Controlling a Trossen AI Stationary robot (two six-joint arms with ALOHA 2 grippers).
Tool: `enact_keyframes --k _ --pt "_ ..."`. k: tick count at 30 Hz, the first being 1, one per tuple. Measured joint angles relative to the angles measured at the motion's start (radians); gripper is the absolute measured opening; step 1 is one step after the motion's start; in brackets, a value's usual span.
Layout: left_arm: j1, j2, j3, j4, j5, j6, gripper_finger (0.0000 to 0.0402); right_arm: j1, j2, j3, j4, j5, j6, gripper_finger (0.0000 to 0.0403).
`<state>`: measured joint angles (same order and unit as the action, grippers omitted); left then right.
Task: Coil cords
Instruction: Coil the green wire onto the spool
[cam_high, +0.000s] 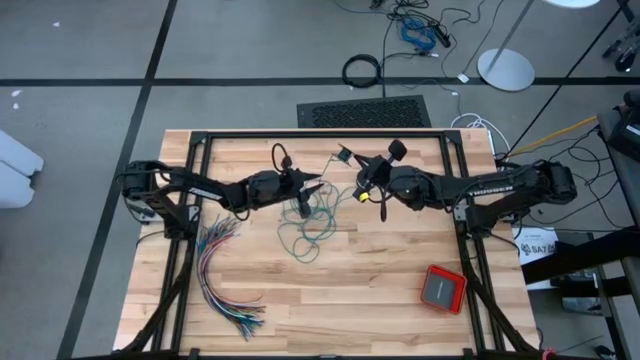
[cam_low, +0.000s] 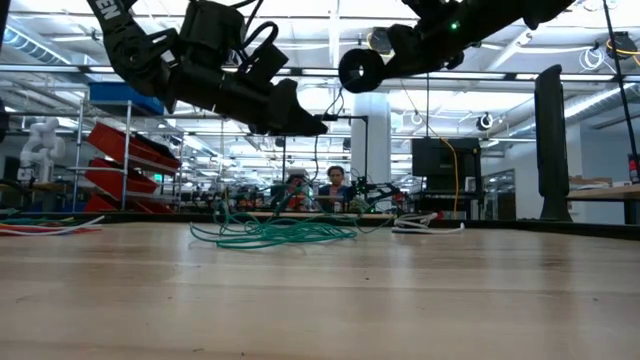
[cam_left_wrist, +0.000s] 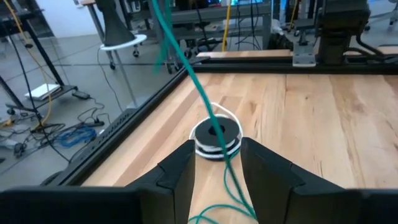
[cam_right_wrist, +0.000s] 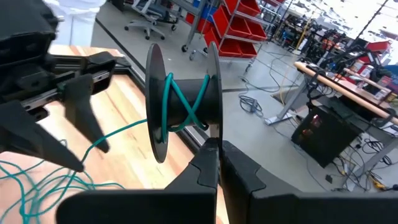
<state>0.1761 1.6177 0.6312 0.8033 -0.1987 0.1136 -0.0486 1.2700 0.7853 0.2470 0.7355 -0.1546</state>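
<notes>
Teal cord (cam_high: 305, 232) crosses spread left claw (cam_high: 318, 186); right claw (cam_right_wrist: 214, 163) pinches spool (cam_right_wrist: 183, 109).

A grey floor (cam_high: 80, 50) crossed by dark lines surrounds the wooden tabletop (cam_high: 380, 300). A white round stand base (cam_high: 505, 68) and loose cables (cam_high: 415, 30) lie beyond its far edge. Red shelving (cam_low: 125, 165) stands under bright ceiling lights (cam_low: 330, 45); people (cam_low: 335, 185) sit in the distance.
</notes>
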Motion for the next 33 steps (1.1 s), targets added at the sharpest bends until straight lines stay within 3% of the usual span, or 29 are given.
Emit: enact_keyframes --k 16,20,26,33 --pt "-0.027 0.000 0.000 -0.070 -0.088 -0.054 0.0133 -0.017 -0.003 0.000 0.001 -0.003 -0.014 0.0000" --pt "-0.042 0.000 0.000 -0.080 -0.110 -0.052 0.0103 -0.017 -0.003 0.000 0.000 -0.003 -0.014 0.0000" --pt "-0.065 0.000 0.000 -0.081 -0.110 -0.024 0.0017 -0.017 -0.003 0.000 -0.001 -0.005 -0.014 0.0000" --pt "-0.062 0.000 0.000 -0.078 -0.122 -0.018 0.0004 -0.016 -0.003 0.000 -0.005 -0.009 -0.005 0.0000"
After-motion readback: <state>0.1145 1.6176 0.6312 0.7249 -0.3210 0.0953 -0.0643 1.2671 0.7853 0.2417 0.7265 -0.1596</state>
